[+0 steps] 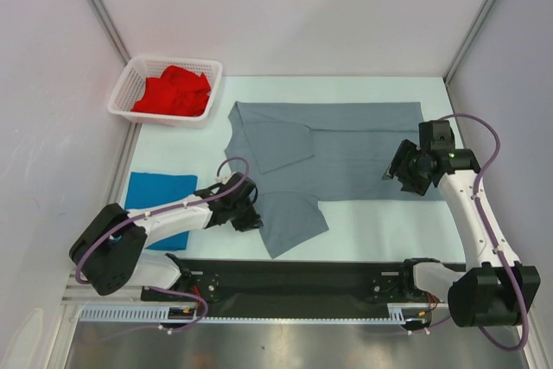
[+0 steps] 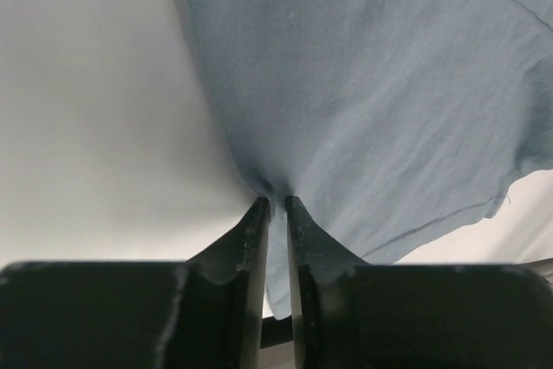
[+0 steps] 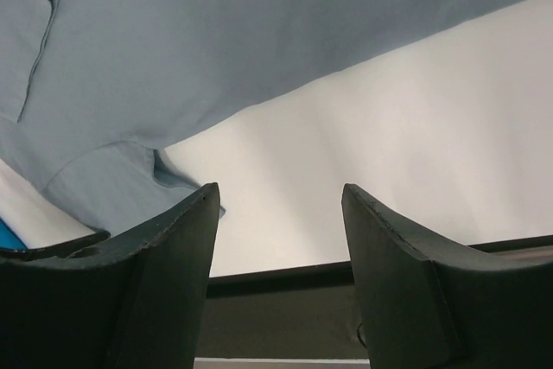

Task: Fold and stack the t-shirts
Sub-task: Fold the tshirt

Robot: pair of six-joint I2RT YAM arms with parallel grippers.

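A slate grey t-shirt (image 1: 346,149) lies spread across the middle of the table, its far sleeve folded in. My left gripper (image 1: 253,218) is shut on the edge of its near left sleeve (image 1: 289,218); in the left wrist view the cloth (image 2: 363,101) bunches between the closed fingertips (image 2: 256,213). My right gripper (image 1: 389,174) hovers open over the grey shirt's near right edge (image 3: 216,41), nothing between its fingers (image 3: 194,213). A bright blue t-shirt (image 1: 155,192) lies folded at the left under the left arm. A red t-shirt (image 1: 173,91) sits crumpled in the basket.
A white mesh basket (image 1: 121,91) stands at the far left corner. White walls enclose the table on three sides. A black rail (image 1: 302,278) with both arm bases runs along the near edge.
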